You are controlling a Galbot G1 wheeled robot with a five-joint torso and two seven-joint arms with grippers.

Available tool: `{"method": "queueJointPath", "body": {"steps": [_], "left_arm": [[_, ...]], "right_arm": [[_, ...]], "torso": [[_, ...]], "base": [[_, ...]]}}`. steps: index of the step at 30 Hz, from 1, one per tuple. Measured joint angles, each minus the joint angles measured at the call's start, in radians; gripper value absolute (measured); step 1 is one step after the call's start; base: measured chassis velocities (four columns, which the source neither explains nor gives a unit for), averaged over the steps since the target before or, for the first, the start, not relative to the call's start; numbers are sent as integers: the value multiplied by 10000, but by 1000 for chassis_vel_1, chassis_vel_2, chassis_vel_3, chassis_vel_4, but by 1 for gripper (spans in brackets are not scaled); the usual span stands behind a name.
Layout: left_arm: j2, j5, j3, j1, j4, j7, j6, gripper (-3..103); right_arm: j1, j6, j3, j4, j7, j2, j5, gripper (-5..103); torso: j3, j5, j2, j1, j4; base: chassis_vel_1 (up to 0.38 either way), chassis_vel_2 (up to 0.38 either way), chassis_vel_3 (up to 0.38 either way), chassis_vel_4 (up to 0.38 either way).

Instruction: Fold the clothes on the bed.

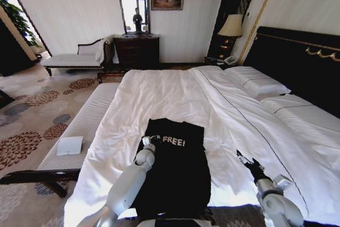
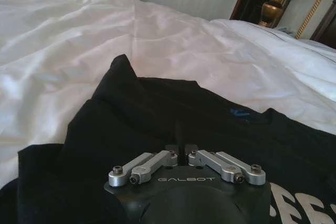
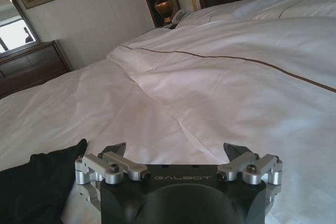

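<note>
Black "FREE!" T-shirt point(image 1: 172, 171) laid flat near the foot edge of the white bed point(image 1: 175, 97), left end effector point(image 1: 146, 141) pressed closed on the shirt's upper left part, right end effector point(image 1: 243, 158) held wide open and empty above the duvet beside the shirt.

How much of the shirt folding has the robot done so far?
Partly done, it seems. The black T-shirt lies on the bed at full body width, and only its sleeves look folded in. The left gripper sits on the shirt's upper left part with fingers shut. The right gripper waits open over the white duvet beside it. Folding the shirt shorter looks left to do.
</note>
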Motion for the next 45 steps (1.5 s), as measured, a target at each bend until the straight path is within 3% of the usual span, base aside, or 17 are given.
{"method": "queueJointPath", "body": {"steps": [2, 9, 11, 12, 15, 17, 18, 20, 24, 27, 32, 38, 45], "left_arm": [[23, 76, 36, 48, -52, -7, 17, 8], [543, 587, 256, 557, -794, -1, 38, 41], [600, 588, 257, 609, -883, -1, 38, 41], [745, 585, 256, 732, -1105, 1, 39, 52], [944, 540, 211, 847, -1441, 1, 39, 57], [1078, 384, 127, 861, -1693, -5, 40, 62], [1154, 197, 52, 791, -1820, -22, 48, 74], [1193, 36, -16, 674, -1857, -46, 61, 74], [1139, -879, -434, -198, -1456, -196, 141, 96], [1051, -1277, -560, -604, -1088, -219, 189, 100], [848, -1821, -717, -1662, 407, -61, 283, 97], [575, -1438, -685, -2659, 2563, 662, 215, 90], [86, -1210, -570, -3389, 3820, 1024, 58, 83]], "right_arm": [[1, 1, 0, -5, -2, -5, 7, 100], [106, 2, -66, -27, -3, -15, 30, 100], [110, 2, -76, -28, -3, -10, 30, 100], [116, 1, -92, -28, -3, 10, 22, 100], [117, -2, -111, -28, -2, 32, 4, 100], [123, -5, -117, -25, -1, 38, -1, 100], [123, -6, -117, -24, -1, 40, -3, 100], [123, -8, -117, -23, 0, 40, -3, 100], [87, -9, -78, -19, 1, 41, -2, 100], [52, -9, -55, -17, 1, 45, -2, 100], [-8, -9, 7, -11, 1, 41, -3, 100], [173, -11, -139, -87, 7, -62, -35, 100], [147, -22, -161, -106, -82, -125, -80, 100]], "torso": [[0, -1, 0, 0, 0], [0, -1, 0, 0, 2], [0, -1, 0, -1, 1], [0, -1, 0, 0, 1], [0, 0, 0, 0, 2], [0, -1, 0, -1, 2], [0, -1, 0, -1, 2], [0, -2, 0, -1, 3], [0, -2, 0, 0, 2], [1, -1, 0, 0, 1], [0, 0, 0, 0, -2], [1, 0, -1, 0, 4], [1, 0, 0, 0, 1]], "base": [[0, 0, 0, 0], [0, 0, 0, 0], [0, 0, 0, 0], [0, 0, 0, 0], [0, 0, 0, 0], [0, 0, 0, 0], [0, 0, 0, 0], [0, 0, 0, 0], [0, 0, 0, 0], [0, 0, 0, 0], [0, 0, 0, 0], [0, 0, 0, 0], [0, 0, 0, 0]]}}
